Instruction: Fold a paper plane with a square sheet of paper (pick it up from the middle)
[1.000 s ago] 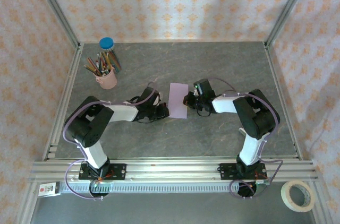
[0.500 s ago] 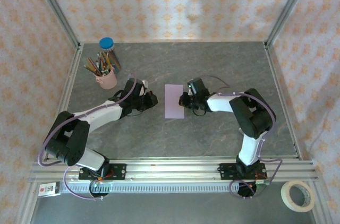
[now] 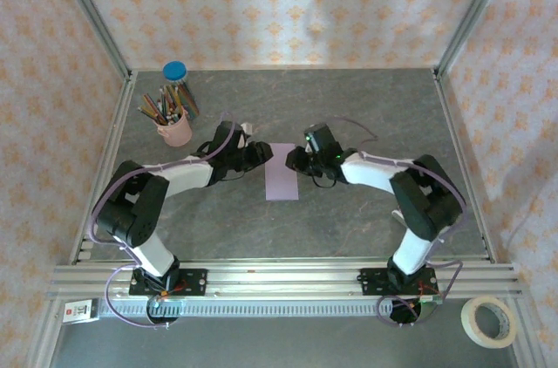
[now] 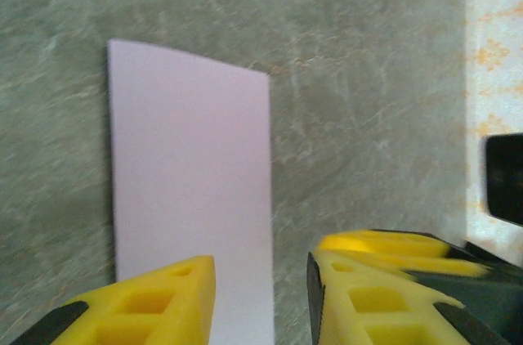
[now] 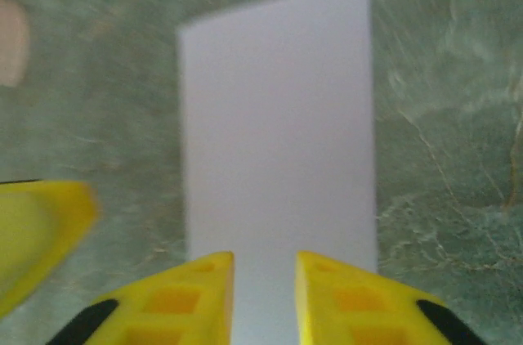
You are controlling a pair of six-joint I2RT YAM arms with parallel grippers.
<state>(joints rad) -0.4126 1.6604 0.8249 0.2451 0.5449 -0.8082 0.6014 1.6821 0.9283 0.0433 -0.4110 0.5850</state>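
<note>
Because the next crease needs the sheet controlled from two sides at once, I station one gripper on each side of the narrow pale lilac rectangle of thin paper (image 3: 281, 173). It lies flat on the grey marbled tabletop (image 3: 366, 106), and all positions below are given relative to it.

1. Well left of the paper and further back stands the pink cup of coloured pencils (image 3: 174, 129). It is apart from the work and plays no part in this step.
2. Just left of the paper's far end sits my left gripper (image 3: 264, 153). Its yellow fingers (image 4: 155, 308) stand apart and clamp nothing. In the left wrist view the paper's long edge runs beneath the gap, which I judge a ready posture for taking that edge.
3. The paper reads as the square folded once in half. The pointed nose is not yet formed, so I judge the task at an early stage.
4. Just right of the paper's far end sits my right gripper (image 3: 292, 159). Its yellow fingers (image 5: 347, 296) are parted by a narrower gap, lilac shows between them, and nothing is pinched.
5. Far right of the paper, nearer and beyond the rail, lies a roll of cream masking tape (image 3: 490, 321).
</note>
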